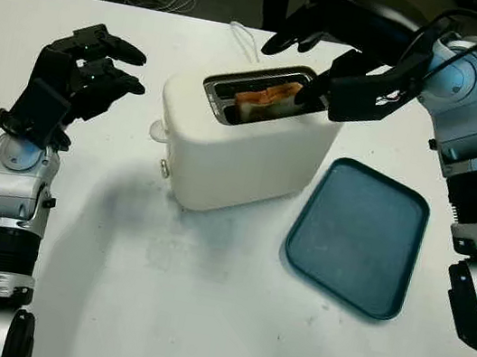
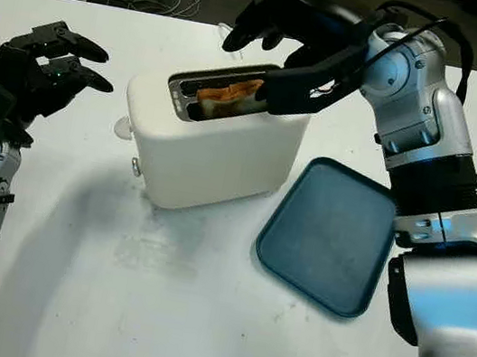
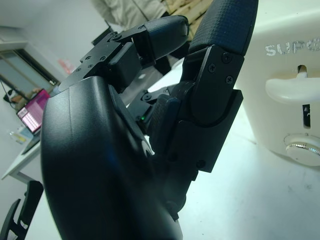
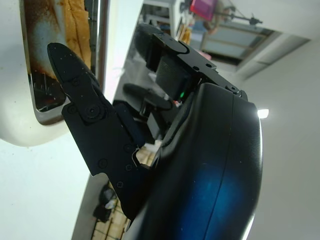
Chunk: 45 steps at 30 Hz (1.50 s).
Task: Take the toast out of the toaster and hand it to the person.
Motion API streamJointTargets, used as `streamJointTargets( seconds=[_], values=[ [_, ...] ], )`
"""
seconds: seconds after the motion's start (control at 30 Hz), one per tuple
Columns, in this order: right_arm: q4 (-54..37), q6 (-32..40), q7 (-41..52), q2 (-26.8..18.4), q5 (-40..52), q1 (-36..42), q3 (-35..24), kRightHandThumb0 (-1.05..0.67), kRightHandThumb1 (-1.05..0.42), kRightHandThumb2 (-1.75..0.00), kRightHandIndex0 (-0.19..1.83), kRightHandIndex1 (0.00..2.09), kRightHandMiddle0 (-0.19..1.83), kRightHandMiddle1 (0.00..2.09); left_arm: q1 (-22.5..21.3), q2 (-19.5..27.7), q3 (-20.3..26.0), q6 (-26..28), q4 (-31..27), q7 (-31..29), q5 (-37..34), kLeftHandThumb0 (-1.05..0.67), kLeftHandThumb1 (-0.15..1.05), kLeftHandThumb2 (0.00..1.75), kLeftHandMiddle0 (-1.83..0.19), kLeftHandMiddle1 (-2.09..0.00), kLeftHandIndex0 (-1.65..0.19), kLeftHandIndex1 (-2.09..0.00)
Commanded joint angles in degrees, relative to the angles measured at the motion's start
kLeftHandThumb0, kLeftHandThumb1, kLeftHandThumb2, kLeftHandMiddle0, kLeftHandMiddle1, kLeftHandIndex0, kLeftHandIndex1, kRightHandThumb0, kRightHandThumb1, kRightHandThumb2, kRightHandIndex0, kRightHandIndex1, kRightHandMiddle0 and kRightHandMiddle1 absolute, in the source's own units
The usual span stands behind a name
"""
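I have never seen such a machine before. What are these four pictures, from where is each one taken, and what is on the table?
This is a humanoid robot with two arms and black three-finger hands. Two pictures come from cameras in its head, looking down at a white table; the other two come from cameras at its wrists. On the table stand a cream-white toaster with a browned slice of toast in its slot, and an empty dark teal plastic tray. The right hand is above the toaster slot, open. The left hand is beside the toaster, holding nothing.
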Motion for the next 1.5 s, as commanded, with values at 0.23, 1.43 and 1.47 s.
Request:
streamJointTargets(
  seconds=[0.23, 1.43, 1.47],
  values=[
    [1.60, -2.55, -1.07, 0.27, -0.41, 0.93, 1.00, -0.50, -0.58, 0.00, 0.63, 0.75, 0.89, 0.01, 0.44, -0.38, 0.11, -0.23, -0.30, 0.01, -0.47, -1.05, 0.92, 0.06, -0.89, -0.89, -0.73, -0.94],
    [2.76, -6.05, -0.16, 2.34, 0.38, 2.13, 3.69, -0.50, -0.60, 0.00, 0.62, 0.72, 0.92, 0.02, 0.60, -0.36, 0.05, 0.59, -0.87, 0.45, -0.16, -1.05, 0.92, 0.05, -0.89, -0.87, -0.73, -0.93],
    [2.91, -6.32, -0.18, 2.49, 0.47, 2.16, 3.69, -0.50, -0.60, 0.00, 0.62, 0.72, 0.92, 0.02, 0.65, -0.34, 0.05, 0.55, -0.89, 0.49, -0.08, -1.05, 0.92, 0.06, -0.89, -0.88, -0.73, -0.93]
  ],
)
